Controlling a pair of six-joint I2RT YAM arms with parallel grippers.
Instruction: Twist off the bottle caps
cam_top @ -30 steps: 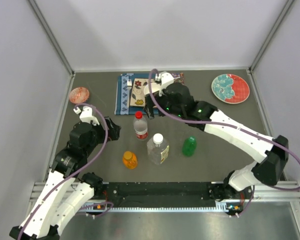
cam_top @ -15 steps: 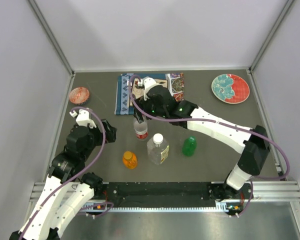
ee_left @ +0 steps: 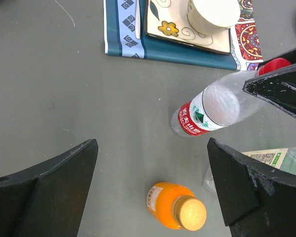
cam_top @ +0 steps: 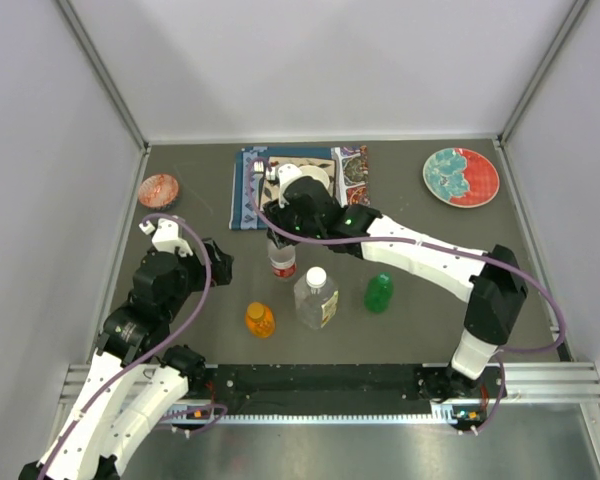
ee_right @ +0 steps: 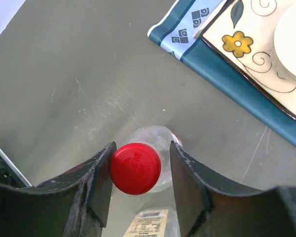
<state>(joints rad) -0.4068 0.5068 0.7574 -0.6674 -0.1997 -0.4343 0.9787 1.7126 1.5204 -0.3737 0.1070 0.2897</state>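
Observation:
In the right wrist view the red cap [ee_right: 135,168] of the small clear red-label bottle [cam_top: 280,262] sits between the fingers of my right gripper [ee_right: 140,160]. The left pad touches the cap and a narrow gap shows at the right pad. My left gripper [ee_left: 152,148] hangs wide open above the table, with the squat orange bottle [ee_left: 167,200] and its orange cap [ee_left: 190,213] below it. The larger clear bottle [cam_top: 315,302] with a white cap [cam_top: 316,275] and the green bottle [cam_top: 379,292] stand upright nearby.
A patterned cloth [cam_top: 248,190] at the back holds a floral tile and a white cup [ee_left: 213,14]. At the back right lies a red and teal plate [cam_top: 461,176], and a small reddish dish [cam_top: 159,188] sits at the back left.
My right arm swung left and down over the red-label bottle, and its jaws narrowed from wide open to either side of the red cap. The left arm drew back slightly.

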